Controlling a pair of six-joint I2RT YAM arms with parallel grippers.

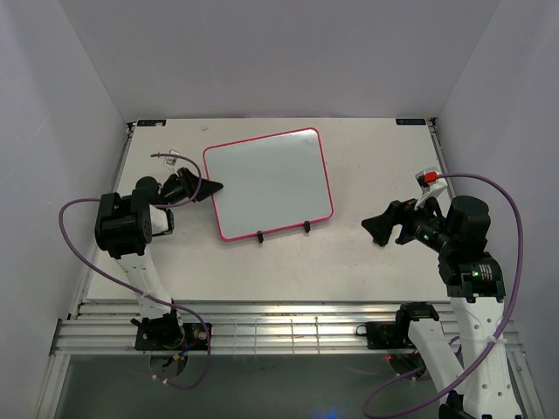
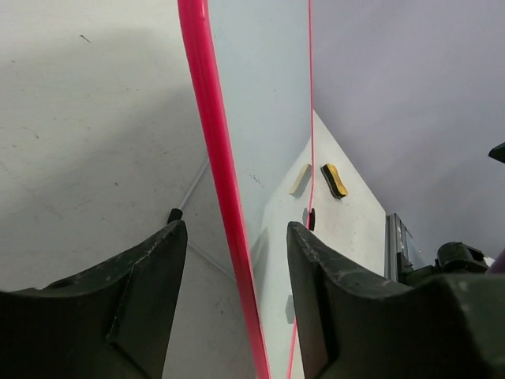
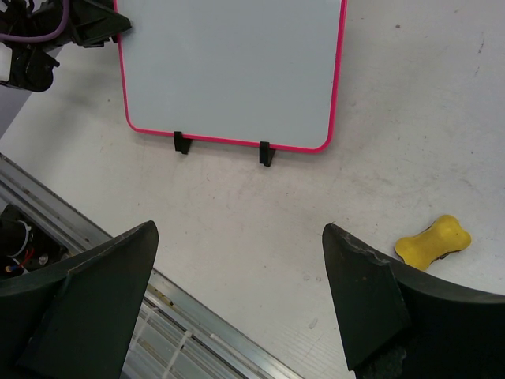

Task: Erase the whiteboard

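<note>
The whiteboard (image 1: 269,182) has a pink-red frame and a blank white face, and leans on a wire stand (image 1: 260,236) at the table's middle. My left gripper (image 1: 214,188) is open at the board's left edge. In the left wrist view its jaws (image 2: 235,229) stand either side of the pink edge (image 2: 211,134) with gaps on both sides. My right gripper (image 1: 380,229) is open and empty, above bare table right of the board. The right wrist view shows the board (image 3: 233,67) ahead of that gripper (image 3: 241,229). A yellow eraser (image 3: 432,241) lies to its right.
The eraser also shows in the left wrist view (image 2: 334,180), beyond the board. It barely shows in the top view. An aluminium rail (image 1: 288,332) runs along the table's near edge. White walls close in the left, back and right sides.
</note>
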